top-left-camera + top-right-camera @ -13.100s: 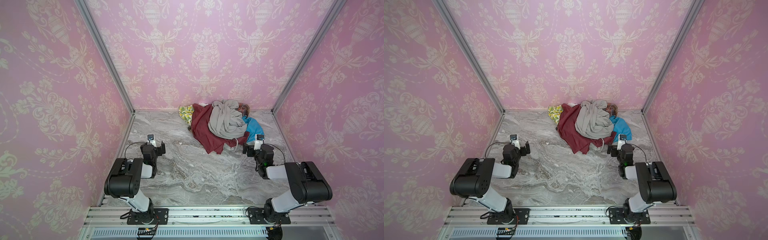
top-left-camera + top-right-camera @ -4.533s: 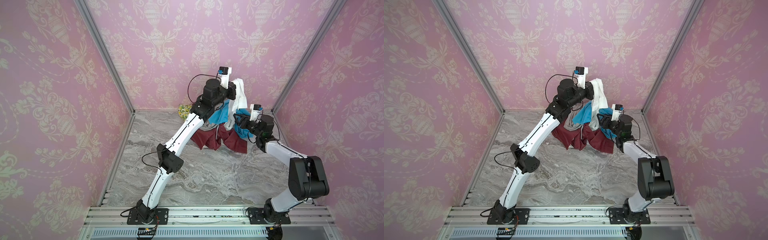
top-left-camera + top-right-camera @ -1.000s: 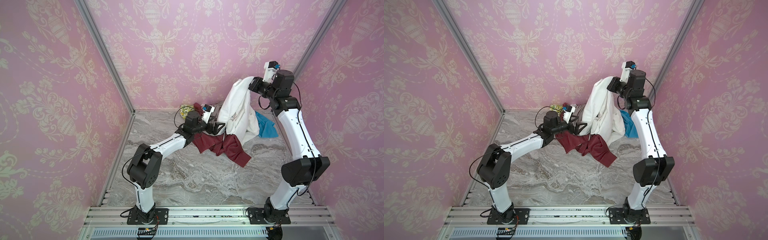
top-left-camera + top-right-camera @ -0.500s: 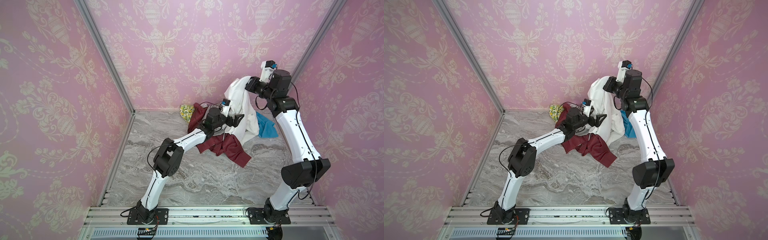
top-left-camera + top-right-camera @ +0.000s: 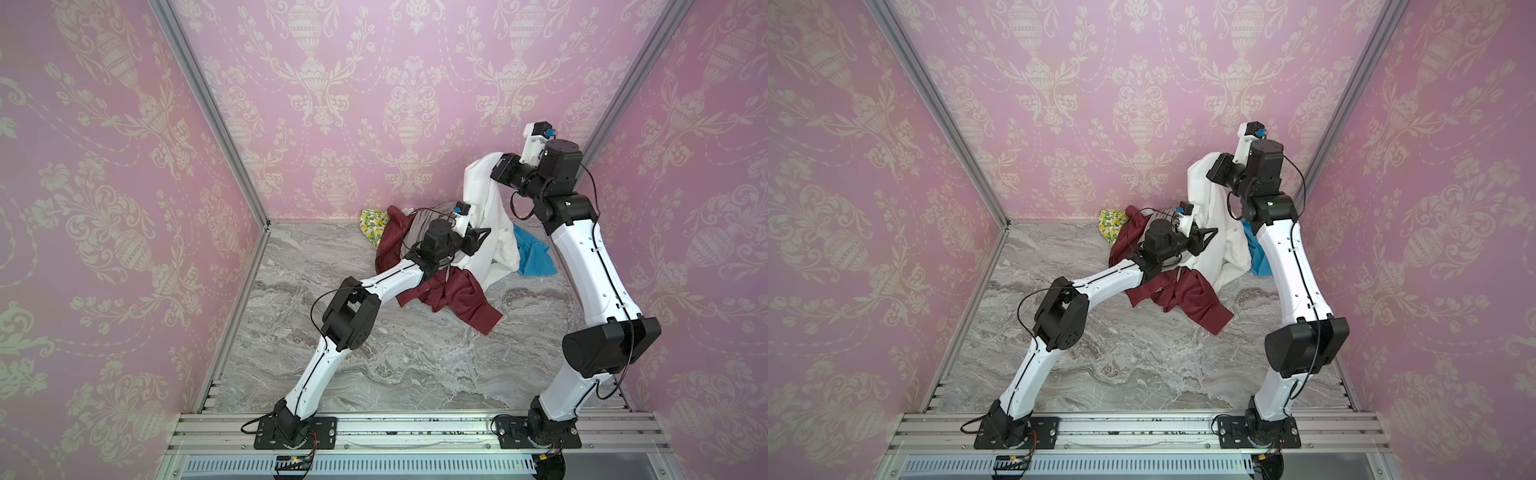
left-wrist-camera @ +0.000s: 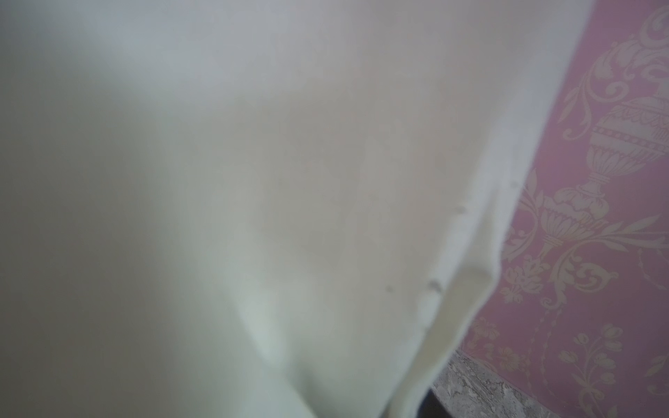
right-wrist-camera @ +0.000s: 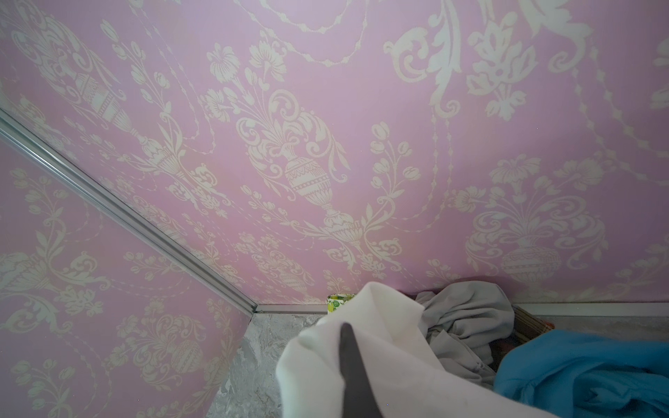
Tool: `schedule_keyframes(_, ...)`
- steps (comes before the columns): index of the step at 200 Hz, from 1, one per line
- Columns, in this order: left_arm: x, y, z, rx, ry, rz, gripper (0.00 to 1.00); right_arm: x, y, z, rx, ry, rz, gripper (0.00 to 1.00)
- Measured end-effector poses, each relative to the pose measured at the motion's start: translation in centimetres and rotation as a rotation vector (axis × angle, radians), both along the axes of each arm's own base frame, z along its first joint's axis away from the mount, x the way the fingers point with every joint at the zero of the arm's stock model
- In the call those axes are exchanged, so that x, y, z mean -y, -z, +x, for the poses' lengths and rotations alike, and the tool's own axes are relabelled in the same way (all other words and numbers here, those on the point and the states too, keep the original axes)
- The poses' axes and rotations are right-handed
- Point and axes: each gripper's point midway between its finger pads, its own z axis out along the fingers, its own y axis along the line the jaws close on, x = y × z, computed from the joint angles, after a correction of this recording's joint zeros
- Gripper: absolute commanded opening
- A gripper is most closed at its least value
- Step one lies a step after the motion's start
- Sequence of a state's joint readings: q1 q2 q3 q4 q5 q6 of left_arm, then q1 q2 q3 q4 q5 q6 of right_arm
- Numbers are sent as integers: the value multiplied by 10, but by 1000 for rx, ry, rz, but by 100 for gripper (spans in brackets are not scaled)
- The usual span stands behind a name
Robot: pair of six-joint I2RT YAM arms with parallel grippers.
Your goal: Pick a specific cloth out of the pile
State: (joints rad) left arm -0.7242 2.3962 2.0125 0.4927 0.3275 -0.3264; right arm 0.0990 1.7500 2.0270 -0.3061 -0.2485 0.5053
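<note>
A large plain white cloth (image 5: 496, 232) (image 5: 1221, 237) hangs in the air at the back right of the enclosure. Its top is bunched high near the back wall and its lower folds trail down to the tabletop, across the pile (image 5: 388, 245). The right gripper (image 5: 494, 172), raised high on its arm, is clamped together on the cloth's top. In the right wrist view one dark finger (image 7: 348, 362) shows with white fabric wrapped round it on both sides. The left gripper (image 5: 483, 233) reaches in low from the left and meets the hanging cloth about halfway down, its dark tip against the fabric in both top views. Its jaws are still apart, and closing. The left wrist view is filled with the cloth (image 6: 289, 199), blurred and close to the lens, and only a dark fingertip shows at the bottom edge, right of centre. The pile lies under and behind the cloth. A dark maroon cloth (image 5: 457, 299) spreads forward beneath the left arm, and a light grey cloth (image 7: 467, 318) is bunched against the back wall. A bright blue cloth (image 5: 534, 257) lies to the right beside the right arm, and a small lemon-print piece (image 5: 373, 222) sits at the left end by the wall. The tabletop (image 5: 374, 357) has a grey marble pattern, and the walls (image 5: 332, 83) are pink with cream urn-and-flower wallpaper.
</note>
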Motion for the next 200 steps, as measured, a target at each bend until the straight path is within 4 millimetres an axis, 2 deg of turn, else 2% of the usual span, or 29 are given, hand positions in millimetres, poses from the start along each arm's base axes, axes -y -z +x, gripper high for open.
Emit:
schedule_keyframes(14,0,-1,0,-12,2,-9,0,3,9,0,-16,13,-3,0)
schedule_keyframes(37,1,-2,0,-37,4,-15,0,11,35,-8,-65,30,-4,0)
schedule_keyframes(55,1,-1,0,-57,4,-14,0,25,57,-15,-101,59,5,0)
schedule_keyframes(65,1,0,0,-65,4,-12,0,37,72,-21,-127,82,10,4)
schedule_keyframes(88,-1,-4,-2,-77,4,-7,0,56,103,-31,-175,121,10,30)
schedule_keyframes(100,-2,-10,-3,-82,4,-11,0,63,118,-36,-197,135,8,51)
schedule_keyframes(112,-2,-21,-4,-86,5,-22,0,64,131,-42,-216,135,4,66)
schedule_keyframes(136,-2,-54,-4,-79,9,-62,0,62,151,-59,-218,118,-30,87)
schedule_keyframes(139,-3,-58,-4,-78,10,-65,0,62,153,-61,-219,119,-25,92)
schedule_keyframes(152,-4,-82,-5,-73,11,-88,0,62,163,-72,-205,116,-39,99)
schedule_keyframes(185,-13,-176,-17,15,26,-205,0,63,189,-96,-172,120,-68,100)
schedule_keyframes(200,-18,-210,-28,58,34,-247,0,63,191,-99,-133,123,-67,100)
